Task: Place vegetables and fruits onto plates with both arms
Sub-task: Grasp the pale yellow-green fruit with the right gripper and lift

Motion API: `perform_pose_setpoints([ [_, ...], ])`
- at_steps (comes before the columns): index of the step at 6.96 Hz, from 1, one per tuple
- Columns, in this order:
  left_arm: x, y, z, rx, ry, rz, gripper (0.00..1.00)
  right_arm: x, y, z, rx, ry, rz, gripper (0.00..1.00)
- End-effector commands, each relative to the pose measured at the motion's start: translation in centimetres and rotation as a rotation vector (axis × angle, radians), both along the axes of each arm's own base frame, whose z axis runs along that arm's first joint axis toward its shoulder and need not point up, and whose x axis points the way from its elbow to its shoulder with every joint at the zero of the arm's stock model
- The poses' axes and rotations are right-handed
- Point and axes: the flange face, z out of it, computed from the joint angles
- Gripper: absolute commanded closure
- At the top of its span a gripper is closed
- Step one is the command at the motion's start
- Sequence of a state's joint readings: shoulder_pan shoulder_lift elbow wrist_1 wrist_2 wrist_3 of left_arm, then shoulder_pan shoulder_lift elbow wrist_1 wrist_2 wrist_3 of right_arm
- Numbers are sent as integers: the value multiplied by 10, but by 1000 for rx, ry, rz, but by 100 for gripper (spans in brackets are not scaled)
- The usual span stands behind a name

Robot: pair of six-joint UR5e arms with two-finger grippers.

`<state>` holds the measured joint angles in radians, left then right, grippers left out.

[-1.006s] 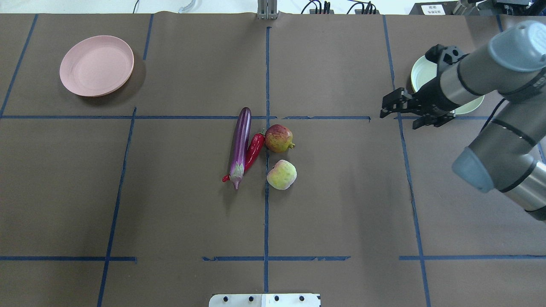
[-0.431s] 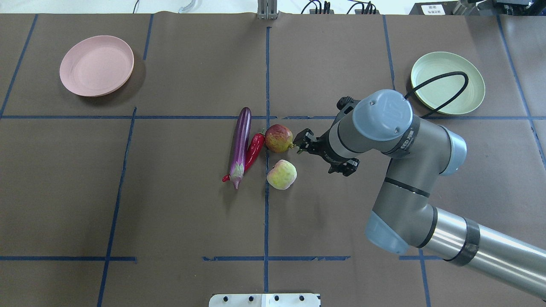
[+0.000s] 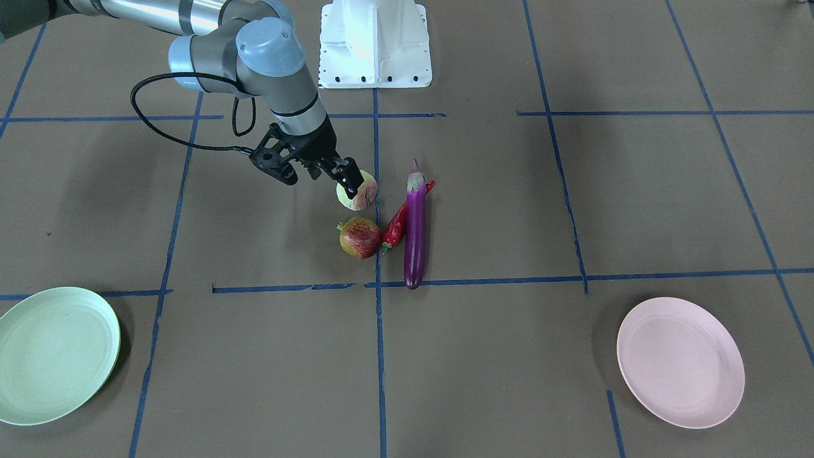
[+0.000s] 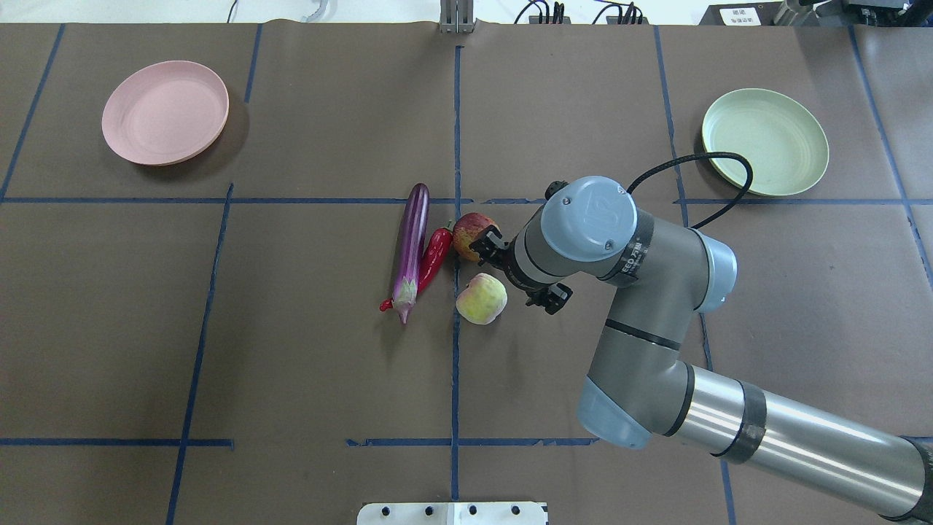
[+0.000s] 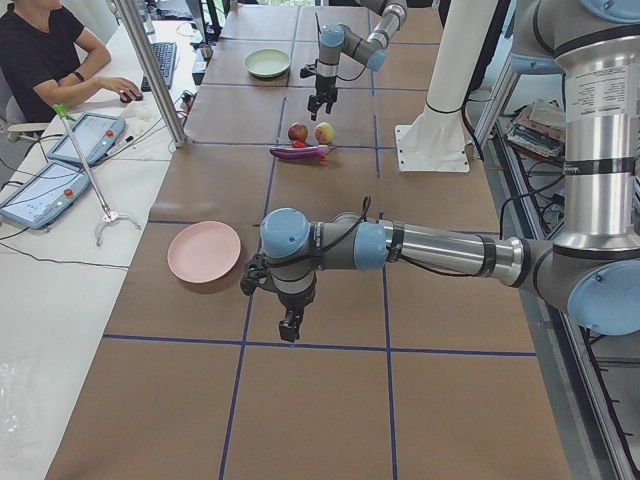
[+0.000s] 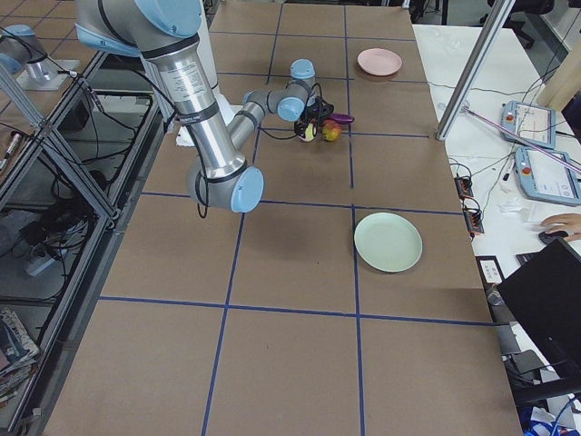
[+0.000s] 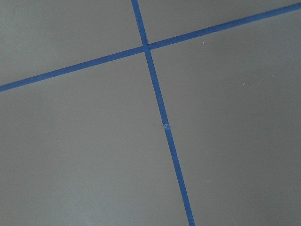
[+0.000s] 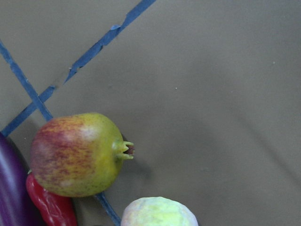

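Note:
The purple eggplant (image 4: 410, 251) and red chili (image 4: 435, 257) lie side by side at the table's middle. The red-yellow fruit (image 4: 465, 230) and the pale green fruit (image 4: 481, 299) sit just to their right. My right gripper (image 4: 487, 244) hovers just above the two fruits. It looks open and empty, and its wrist view shows both fruits (image 8: 77, 154) below. The pink plate (image 4: 165, 111) is far left and the green plate (image 4: 764, 141) far right, both empty. My left gripper (image 5: 287, 328) shows only in the exterior left view, near the pink plate. It is empty, but I cannot tell whether it is open.
The white robot base (image 3: 375, 44) stands at the table's near edge. Blue tape lines (image 7: 160, 108) divide the brown table cover. An operator (image 5: 45, 60) sits at a side desk with tablets beyond the far edge.
My right arm has swept left from over the green plate to the fruits at the middle. The vegetables, fruits and plates have not moved.

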<state>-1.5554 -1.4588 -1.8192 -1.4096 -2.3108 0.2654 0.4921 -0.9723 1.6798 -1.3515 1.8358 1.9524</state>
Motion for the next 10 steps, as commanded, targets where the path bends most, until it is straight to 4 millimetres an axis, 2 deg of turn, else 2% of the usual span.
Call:
perform_pose_setpoints([
  [1,0,0,0,4,-2,5,0,-17,-1,-9,-23,-3,11,0],
  [3,0,-1,-2,22,-2,3,0,-37,3,-12,-36,8,0,0],
  [4,0,-1,-2,43,-2,3,0,-45,6,-6,-37,22,-3,0],
  [5,0,-1,-3,49,0,1,0,-47,8,-5,-30,31,4,12],
  [6,0,-2,-3,57,2,3,0,-45,9,-2,-32,36,2,68],
  [7,1,-3,-2,66,8,3,0,-36,4,6,-32,43,8,98],
  [8,6,-9,-5,121,10,15,0,6,-11,8,-40,56,41,100],
  [9,47,-16,-19,206,66,91,0,82,5,2,29,85,-47,100],
  [10,68,-18,-35,133,118,21,0,133,9,16,85,153,-102,100],
])
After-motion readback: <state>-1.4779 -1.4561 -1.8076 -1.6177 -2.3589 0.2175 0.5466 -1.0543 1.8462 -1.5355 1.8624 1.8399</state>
